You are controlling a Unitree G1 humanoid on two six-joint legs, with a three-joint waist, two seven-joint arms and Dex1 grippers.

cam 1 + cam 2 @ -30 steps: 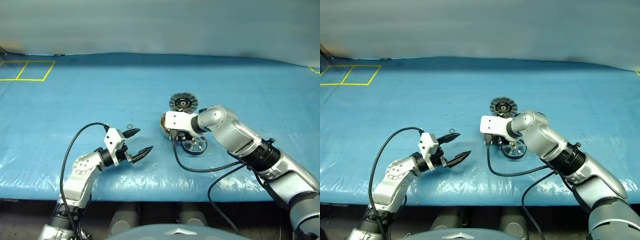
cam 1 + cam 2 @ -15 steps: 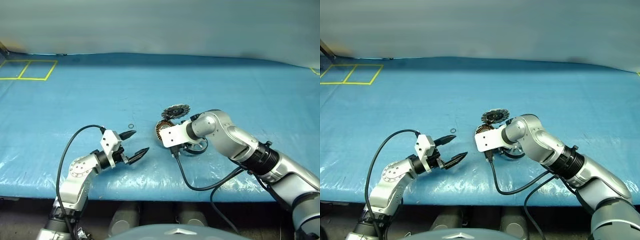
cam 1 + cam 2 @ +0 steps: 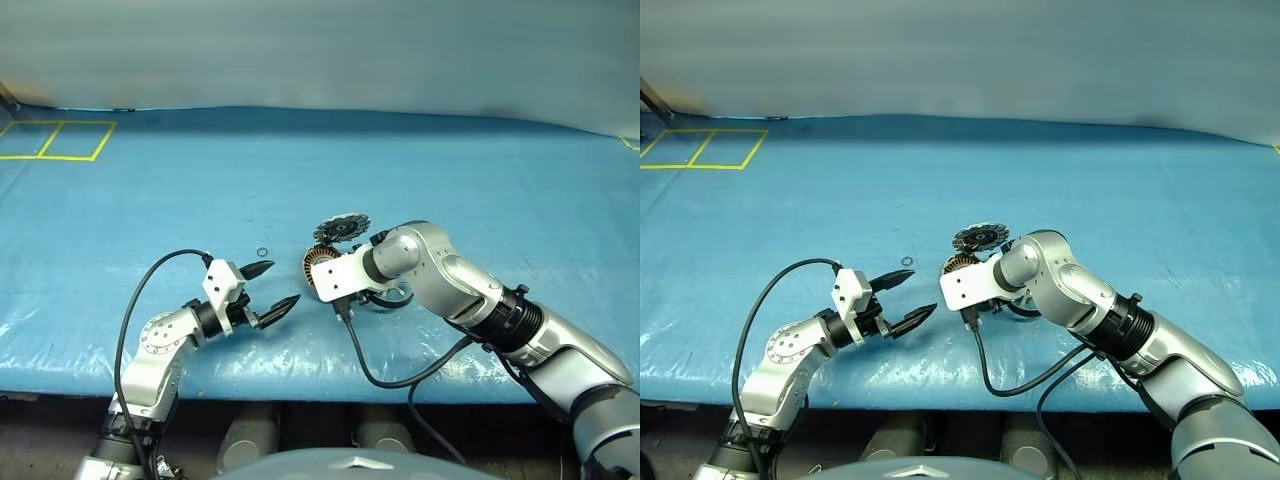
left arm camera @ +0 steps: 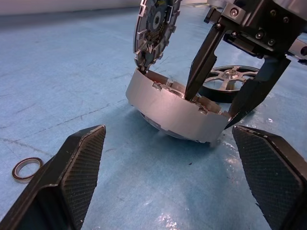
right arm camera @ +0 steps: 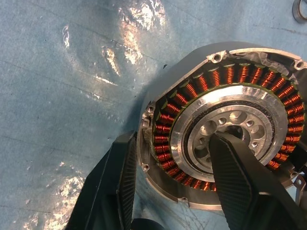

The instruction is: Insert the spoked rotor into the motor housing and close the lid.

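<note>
The motor housing (image 4: 175, 108) is tilted on the blue table cover (image 3: 150, 200), near the middle, with its lid (image 4: 154, 29) standing open on the far side. The right gripper (image 4: 218, 103) grips the housing wall, one finger inside and one outside. The spoked rotor (image 4: 229, 81) lies flat just right of it. The left gripper (image 3: 272, 286) hovers to the left, fingers spread wide and empty, near a small ring (image 4: 26, 168).

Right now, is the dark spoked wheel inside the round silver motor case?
No, the dark spoked wheel lies on the blue mat to the right of the round silver motor case.

Lab bench, blue tarp (image 3: 200, 180)
</note>
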